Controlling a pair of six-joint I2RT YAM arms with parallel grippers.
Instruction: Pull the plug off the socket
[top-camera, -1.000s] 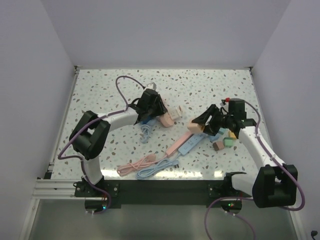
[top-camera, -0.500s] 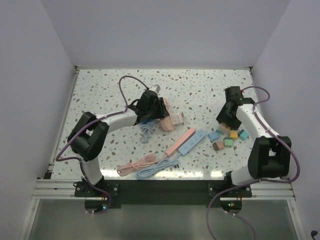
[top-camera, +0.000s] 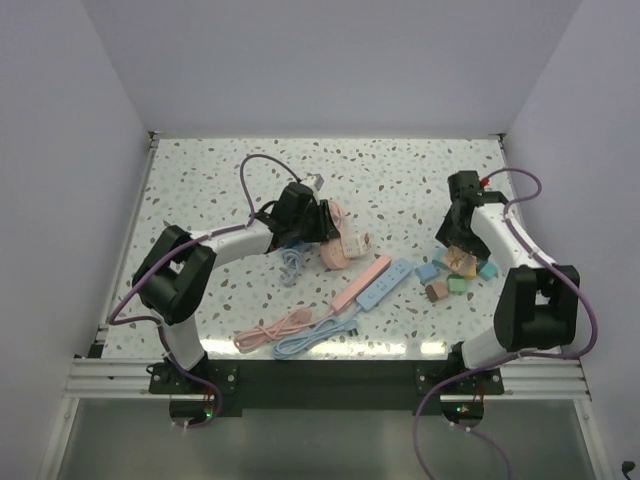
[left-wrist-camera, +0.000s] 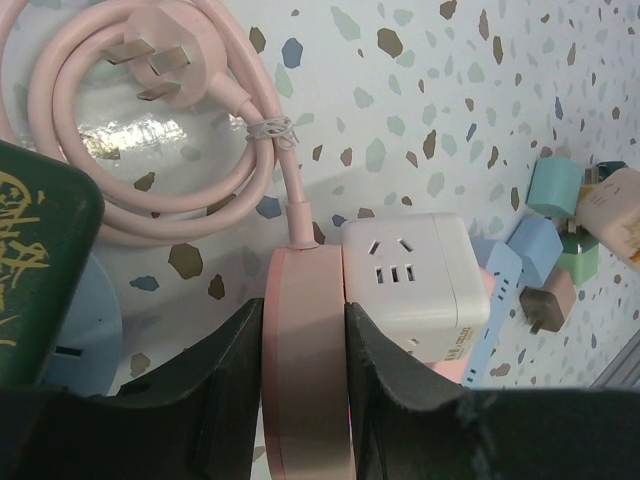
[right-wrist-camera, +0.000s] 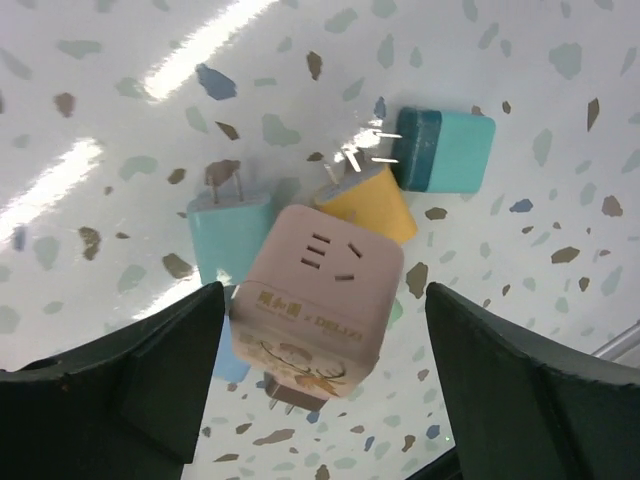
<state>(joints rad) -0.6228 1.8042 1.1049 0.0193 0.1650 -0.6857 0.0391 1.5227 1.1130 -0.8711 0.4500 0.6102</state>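
- Left gripper (left-wrist-camera: 303, 325): clenched on the pink socket (left-wrist-camera: 305, 400), one finger on each flat face.
- White cube (left-wrist-camera: 405, 285), the plug: we saw it sitting flush against the socket's right face and touching it. Its pins were hidden, so we could not tell how deep it sat.
- The cube's holed face was turned toward the left wrist camera.
- Pink cable (left-wrist-camera: 200, 190): it left the socket's top edge and lay coiled on the table (top-camera: 400, 180), tied with a thin wire. Its three-pin end (left-wrist-camera: 160, 45) lay pins up at the far side of the coil.
- Top view: the left gripper, socket and white cube were left of the table's centre. A blue cable (top-camera: 291, 262) lay just beside them on the near side.
- Right gripper (right-wrist-camera: 325, 295): released, with its fingers spread wide and nothing between the pads. It hovered over a pile of small cubes at the right side of the table.
- Pink cube (right-wrist-camera: 310, 310): we noted it directly under the right gripper, holed face up, with a brown cube's two pins showing at its lower end. It lay tilted on top of the pile.
- It overlapped a light blue cube (right-wrist-camera: 225, 240) and a yellow cube (right-wrist-camera: 375, 205). A teal cube (right-wrist-camera: 455, 150) touched the yellow one.
- Pink strip (top-camera: 362, 283) and blue strip (top-camera: 385, 286): they lay side by side and touching, between the two grippers and nearer the bases.
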